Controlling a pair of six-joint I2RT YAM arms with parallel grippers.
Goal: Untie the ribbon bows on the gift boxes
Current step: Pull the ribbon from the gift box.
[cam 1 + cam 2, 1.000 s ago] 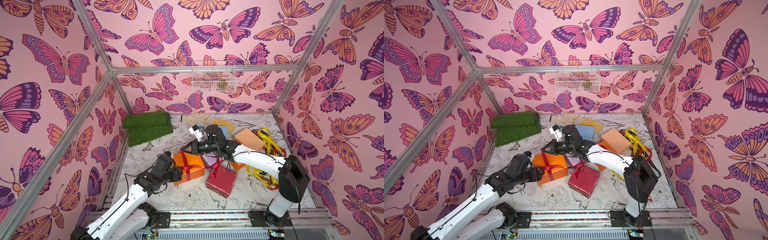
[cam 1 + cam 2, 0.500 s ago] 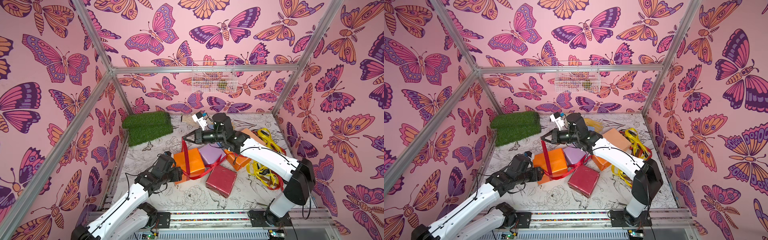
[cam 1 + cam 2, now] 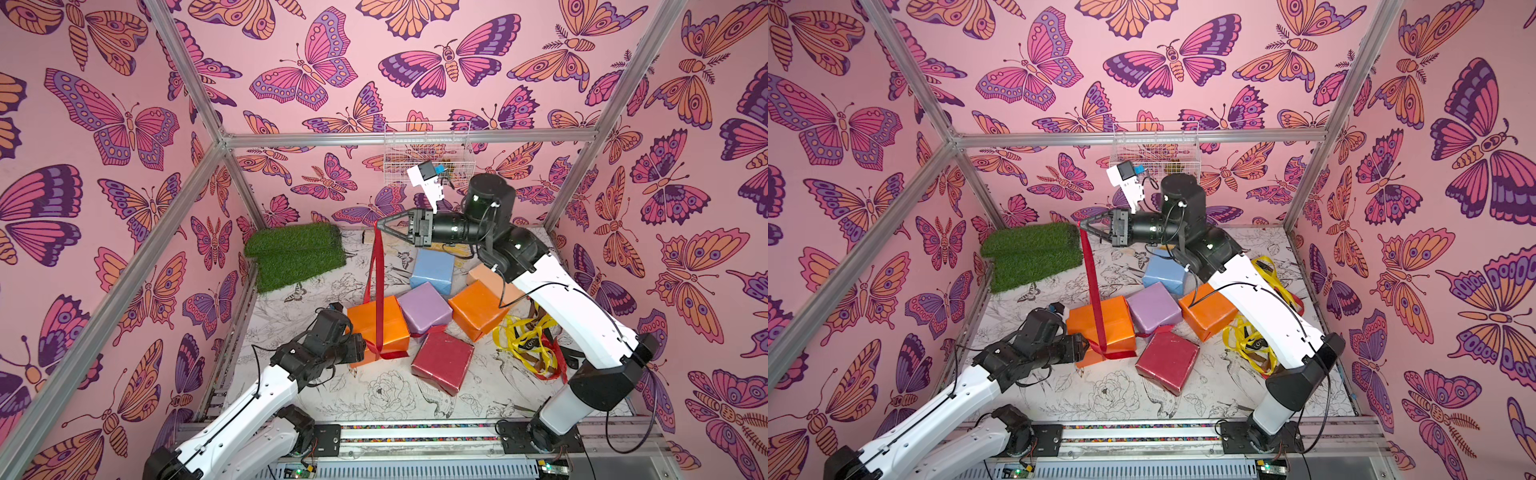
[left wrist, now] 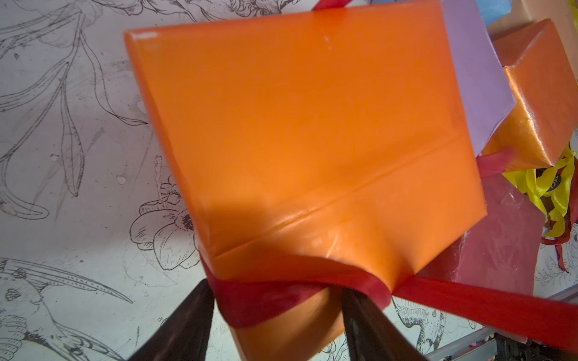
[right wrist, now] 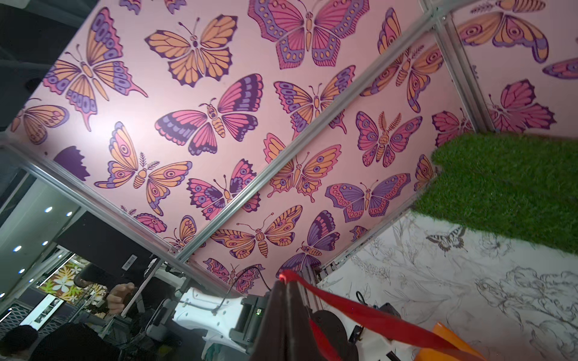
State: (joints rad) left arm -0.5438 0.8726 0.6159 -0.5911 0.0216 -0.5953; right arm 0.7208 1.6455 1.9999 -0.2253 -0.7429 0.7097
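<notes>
My right gripper (image 3: 379,224) (image 3: 1081,224) (image 5: 283,278) is shut on a red ribbon (image 3: 379,291) (image 3: 1094,282), partway along it, and holds it high above the floor. The ribbon runs down in two strands to the orange gift box (image 3: 395,328) (image 3: 1119,322) and wraps round the box's near end. My left gripper (image 3: 360,347) (image 3: 1084,347) (image 4: 275,290) is part open around that end of the box, one finger on each side, over the ribbon wrap (image 4: 266,300). No bow shows on this box.
Lilac (image 3: 424,307), light blue (image 3: 432,270), second orange (image 3: 478,307), dark red (image 3: 442,361) and peach (image 3: 484,274) boxes crowd beside it. Loose yellow and dark ribbons (image 3: 523,336) lie to the right. Green turf (image 3: 295,257) sits at the back left; a wire basket (image 3: 428,153) hangs on the back wall.
My right gripper has risen from just above the boxes, drawing the red ribbon up into two long strands. The bow on the orange box has come undone. The left arm has stayed put.
</notes>
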